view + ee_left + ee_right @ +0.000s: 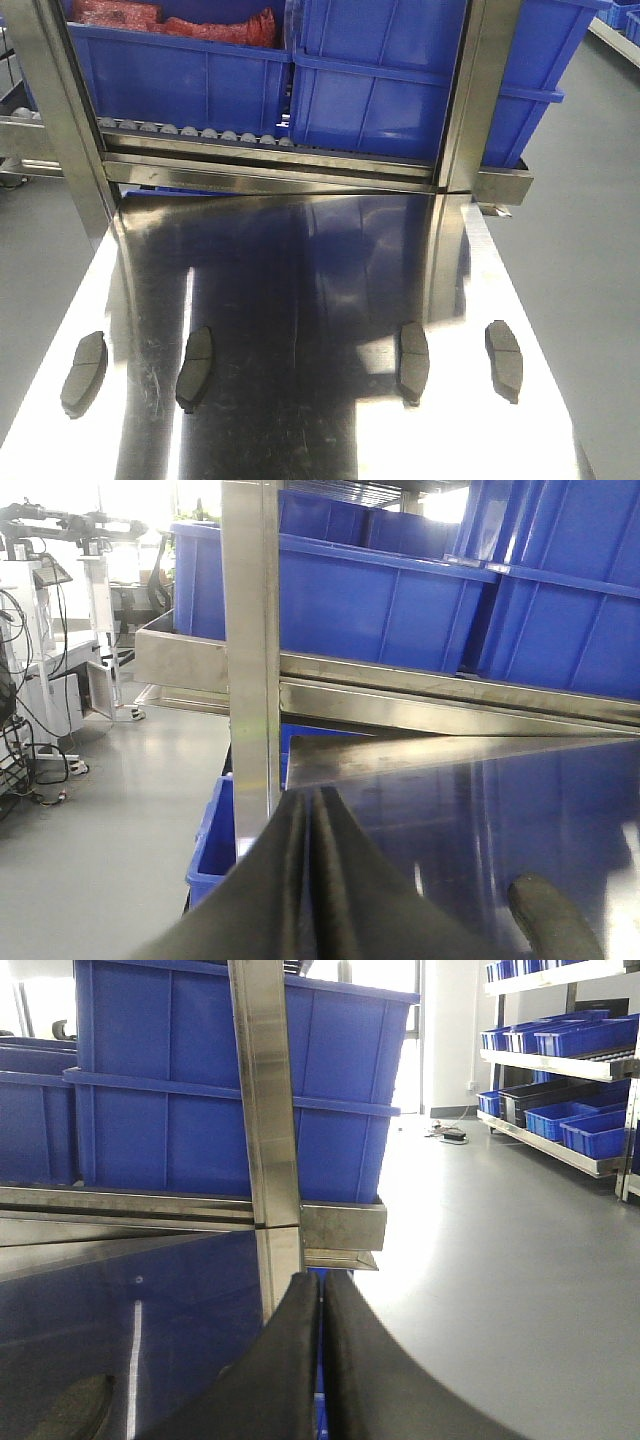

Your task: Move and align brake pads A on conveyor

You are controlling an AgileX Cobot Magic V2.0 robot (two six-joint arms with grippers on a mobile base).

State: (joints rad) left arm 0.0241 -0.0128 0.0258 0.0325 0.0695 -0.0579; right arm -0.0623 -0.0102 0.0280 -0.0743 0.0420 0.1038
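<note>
Starting state, by my reading: all four pads sit on the steel counter (300, 280), none on a belt, and conveyor rollers show under the blue bins at the far side. So all four moves and the aligning are left to do.

The pads lie in a loose row across the near part of the counter: far-left pad (84, 372), left-centre pad (195, 368), right-centre pad (413, 362), far-right pad (503, 360). The two middle ones are well apart.

Left tool (312, 810) is clenched on nothing; right tool (322, 1295) likewise.

Pads: matte dark grey, flat, curved oblongs, each with a groove across the middle. Counter: polished, finely scratched, mirroring the blue plastic bins (200, 80) at the far side.
</note>
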